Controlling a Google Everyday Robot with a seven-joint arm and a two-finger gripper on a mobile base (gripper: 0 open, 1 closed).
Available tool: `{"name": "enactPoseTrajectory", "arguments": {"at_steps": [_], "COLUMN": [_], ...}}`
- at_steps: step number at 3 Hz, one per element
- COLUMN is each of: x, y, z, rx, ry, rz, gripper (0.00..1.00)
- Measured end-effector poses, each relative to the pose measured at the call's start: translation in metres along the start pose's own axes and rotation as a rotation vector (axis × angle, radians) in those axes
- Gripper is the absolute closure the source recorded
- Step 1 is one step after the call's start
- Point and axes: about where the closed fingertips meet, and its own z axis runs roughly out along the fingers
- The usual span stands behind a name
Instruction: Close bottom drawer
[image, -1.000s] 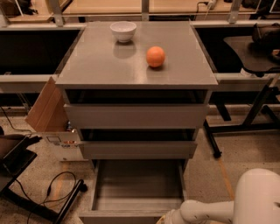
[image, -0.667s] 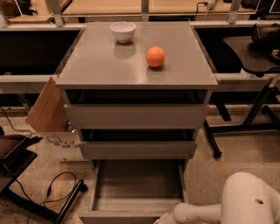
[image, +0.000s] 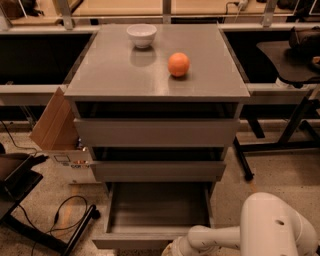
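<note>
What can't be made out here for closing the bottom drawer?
- Camera view: the gripper, by the front lip of the bottom drawer, is cut off by the lower frame edge; contact unclear.
- Camera view: that drawer's front face is partly hidden by the arm.
- Camera view: the upper drawers have shadowed insides.

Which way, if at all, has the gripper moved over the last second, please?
Yes: the gripper, at the picture's bottom edge, has shifted left along the open bottom drawer's front, from its right corner toward its middle.
</note>
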Motion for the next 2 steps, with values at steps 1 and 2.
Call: {"name": "enactPoseTrajectory", "arguments": {"at_steps": [1, 2], "x": [-0.022, -0.060], "y": [-0.022, -0.073], "z": [-0.003, -0.007], "rx": [0.030, 0.076], "ry": [0.001, 0.028], "rz": [-0.047, -0.089], "gripper": [1.00, 1.00]}}
